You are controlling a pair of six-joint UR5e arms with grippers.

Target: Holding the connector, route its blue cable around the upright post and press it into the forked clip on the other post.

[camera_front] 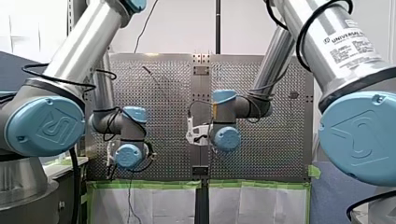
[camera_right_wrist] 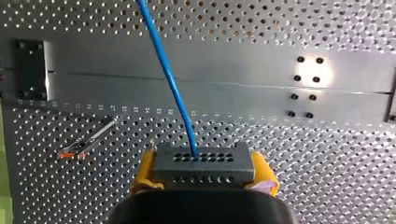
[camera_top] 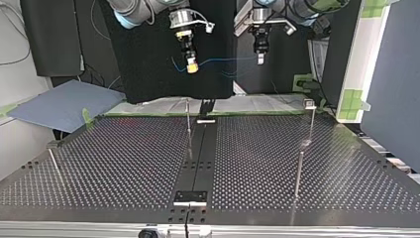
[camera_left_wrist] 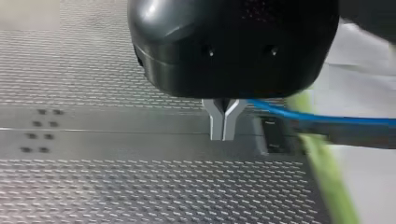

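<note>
My right gripper [camera_right_wrist: 204,173] is shut on a dark grey connector [camera_right_wrist: 203,158] between its yellow pads. The blue cable [camera_right_wrist: 168,79] leaves the connector and runs ahead over the perforated table. My left gripper [camera_left_wrist: 223,135] has its metal fingers shut on the blue cable [camera_left_wrist: 322,122], which trails off to one side. In the top view both grippers hang above the table's far edge: my right gripper [camera_top: 191,66] at the left and my left gripper [camera_top: 260,58] at the right, with the cable [camera_top: 225,62] slung between them. A thin upright post [camera_top: 188,124] stands below, and a post with a small head [camera_top: 310,104] stands further right.
Another thin post [camera_top: 298,171] stands at the top view's right and one [camera_top: 54,166] at its left. A dark centre strip [camera_top: 200,148] with a black bracket [camera_top: 190,197] divides the table [camera_top: 124,163]. Green tape [camera_front: 149,185] edges the table.
</note>
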